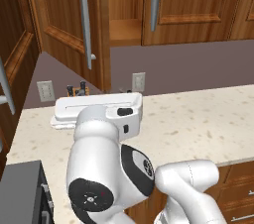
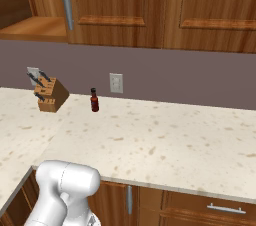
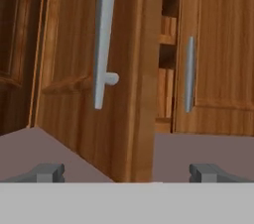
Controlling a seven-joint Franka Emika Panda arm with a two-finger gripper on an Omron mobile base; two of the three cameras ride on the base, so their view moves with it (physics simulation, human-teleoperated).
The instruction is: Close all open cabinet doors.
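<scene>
Closest to me in the hand view, the gripper (image 3: 128,171) shows its two dark fingertips (image 3: 47,172) spread wide apart with nothing between them, aimed up at the wall cabinets. Just beyond them stands the open cabinet door (image 3: 74,69), a reddish-brown panel swung out toward me, its free edge facing the camera and its long silver bar handle (image 3: 103,39) running vertically down its face. Behind that edge I can see the open cabinet interior (image 3: 166,64) with wooden shelving, and to its right a closed neighbouring door (image 3: 221,49) with its own handle. In the left base view the same open door (image 1: 64,20) hangs above the speckled countertop (image 1: 198,119), over the corner where a knife block (image 1: 78,90) sits against the wall. My main worry is the approach: if I push near the hinge side or let a finger slide behind the bar handle, the door could stall or the finger could catch as the door swings. A push landing on the thin free edge could also slip off, I think. At the far left another door (image 1: 12,69) may also stand open; I cannot tell.
</scene>
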